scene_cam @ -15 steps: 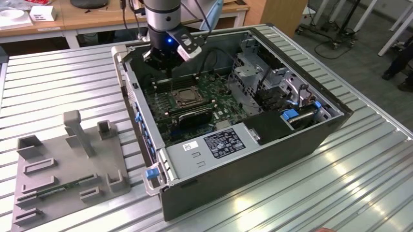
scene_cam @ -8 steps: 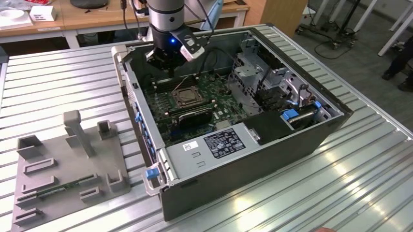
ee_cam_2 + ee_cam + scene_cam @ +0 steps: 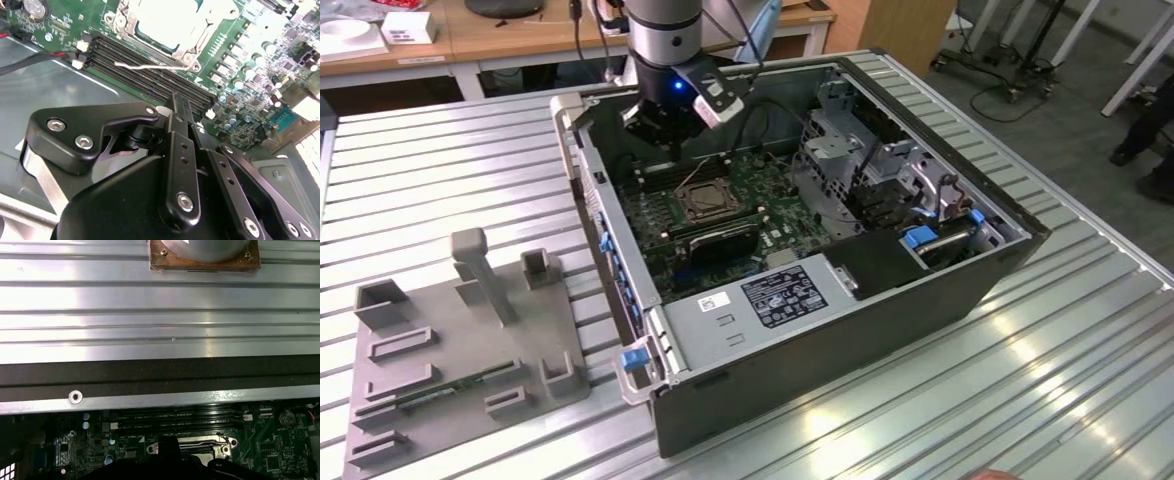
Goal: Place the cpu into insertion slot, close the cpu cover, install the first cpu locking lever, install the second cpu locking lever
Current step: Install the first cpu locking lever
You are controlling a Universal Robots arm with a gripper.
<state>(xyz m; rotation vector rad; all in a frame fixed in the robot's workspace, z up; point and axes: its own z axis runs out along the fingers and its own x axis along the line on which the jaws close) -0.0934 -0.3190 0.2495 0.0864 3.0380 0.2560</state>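
In the open computer case (image 3: 987, 270) the cpu socket (image 3: 698, 200) sits on the green motherboard. The silvery cpu cover (image 3: 197, 42) lies flat over the socket, and the pale cpu (image 3: 172, 22) shows through its window. A thin wire locking lever (image 3: 145, 65) runs along the socket's side by the memory slots (image 3: 150, 75). My gripper (image 3: 180, 102) hangs over those slots, a little off the socket, with its black fingers together and nothing between them. In the exterior view the gripper (image 3: 664, 135) is just behind the socket. In the first wrist view the socket (image 3: 200, 447) lies low under the case wall.
The case stands on a ribbed aluminium table (image 3: 440, 170). A grey printed fixture (image 3: 460, 345) with holders lies at the exterior view's left. Drive cages and cables (image 3: 881, 180) crowd the case's far side. Red and black wires (image 3: 30, 50) lie near the board's edge.
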